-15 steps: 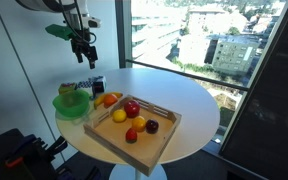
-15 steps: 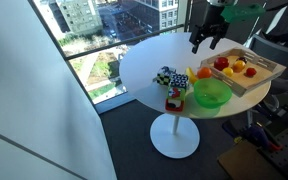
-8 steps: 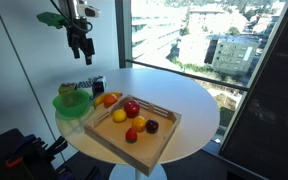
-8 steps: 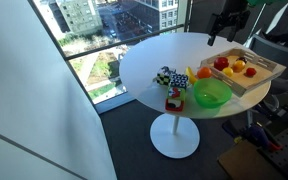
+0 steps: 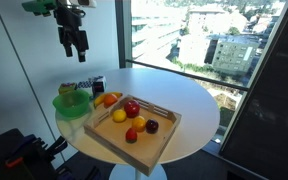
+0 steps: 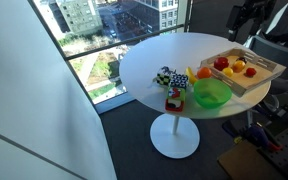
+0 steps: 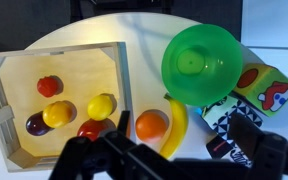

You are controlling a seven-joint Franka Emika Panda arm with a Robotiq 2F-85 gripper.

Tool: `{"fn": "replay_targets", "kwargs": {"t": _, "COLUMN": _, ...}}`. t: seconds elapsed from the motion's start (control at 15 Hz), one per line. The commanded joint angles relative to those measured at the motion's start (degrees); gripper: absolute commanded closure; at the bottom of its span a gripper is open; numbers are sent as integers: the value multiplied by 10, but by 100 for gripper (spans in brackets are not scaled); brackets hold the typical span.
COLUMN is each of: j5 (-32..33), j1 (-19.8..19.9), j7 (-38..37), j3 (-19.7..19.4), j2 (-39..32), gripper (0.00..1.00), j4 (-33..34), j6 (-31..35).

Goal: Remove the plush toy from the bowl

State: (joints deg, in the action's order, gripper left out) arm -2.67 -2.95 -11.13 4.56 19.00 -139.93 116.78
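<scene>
Wrist view looks straight down: bowl (image 7: 199,62) beside tray (image 7: 122,85); arm up high, gripper (image 5: 75,44) hanging vertical, fingers spread, well above table (image 5: 199,110).

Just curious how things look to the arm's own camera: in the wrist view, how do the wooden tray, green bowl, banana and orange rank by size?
1. wooden tray
2. green bowl
3. banana
4. orange, close to the banana: shorter but rounder
</scene>
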Motion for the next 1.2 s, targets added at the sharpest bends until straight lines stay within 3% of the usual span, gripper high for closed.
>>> {"fn": "replay_targets", "kwargs": {"t": 0.0, "j5": 20, "j1": 5, "j7": 27, "j3": -5, "j2": 44, "gripper": 0, "j4": -10, "j6": -39}}
{"fn": "replay_targets", "kwargs": {"t": 0.53, "j5": 14, "j1": 4, "j7": 63, "j3": -18, "j2": 100, "gripper": 0, "j4": -25, "j6": -43}}
{"fn": "replay_targets", "kwargs": {"t": 1.13, "j5": 13, "j1": 5, "j7": 50, "j3": -14, "j2": 91, "gripper": 0, "j4": -24, "j6": -44}}
